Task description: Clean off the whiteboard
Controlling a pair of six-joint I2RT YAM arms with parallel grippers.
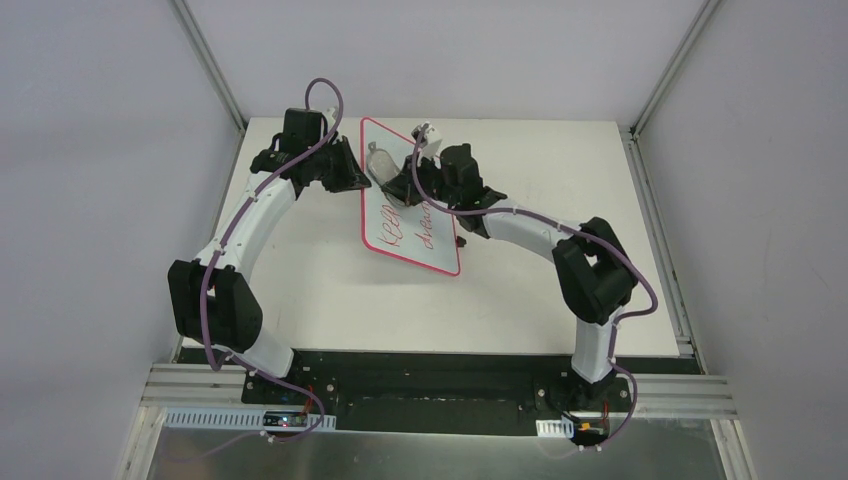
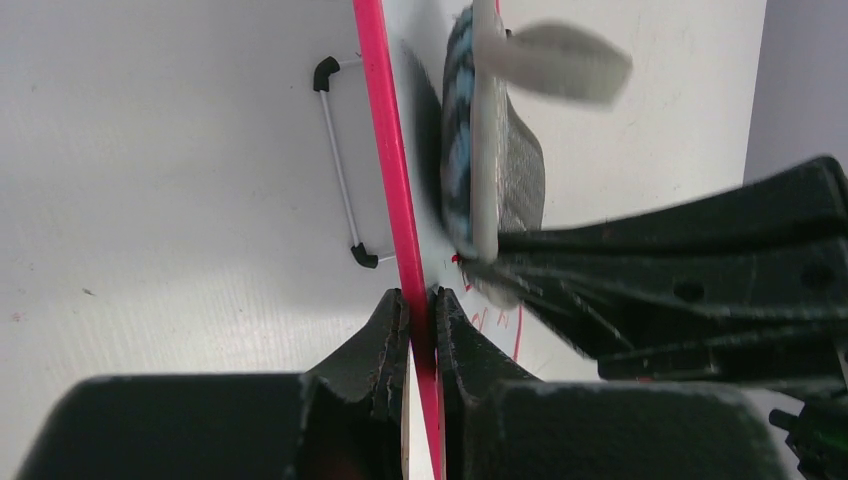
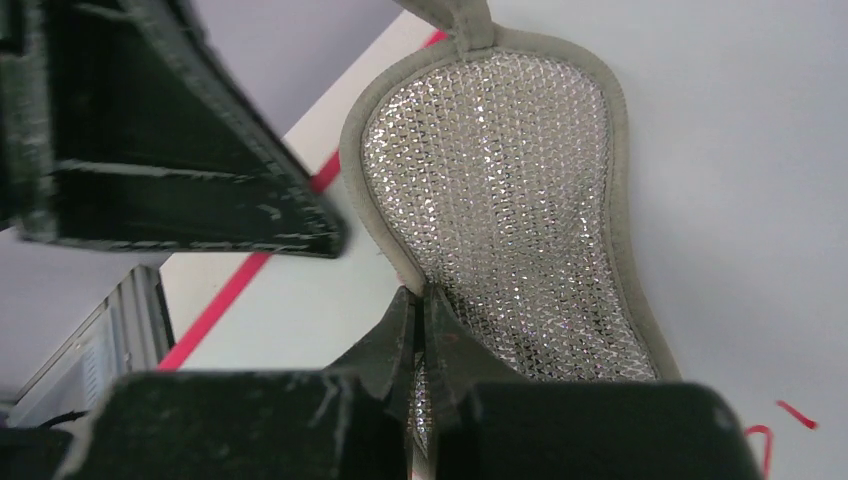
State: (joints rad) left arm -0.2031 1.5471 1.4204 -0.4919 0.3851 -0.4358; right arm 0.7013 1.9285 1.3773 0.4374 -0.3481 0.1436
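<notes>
Whiteboard (image 1: 432,255) at centre of table (image 1: 300,290), long axis running far to near. Left gripper (image 2: 420,300) clamped on its pink frame (image 2: 385,150), steadying. Right gripper (image 3: 420,300) pinching mesh pad (image 3: 510,200) flat on far end. Red writing (image 1: 403,222) nearer than pad: likely wipe nearward.

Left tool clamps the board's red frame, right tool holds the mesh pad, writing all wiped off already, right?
Not wiped off: red writing is on the whiteboard, seen in the top view. The left tool does clamp the frame; the right tool holds the mesh pad.
</notes>
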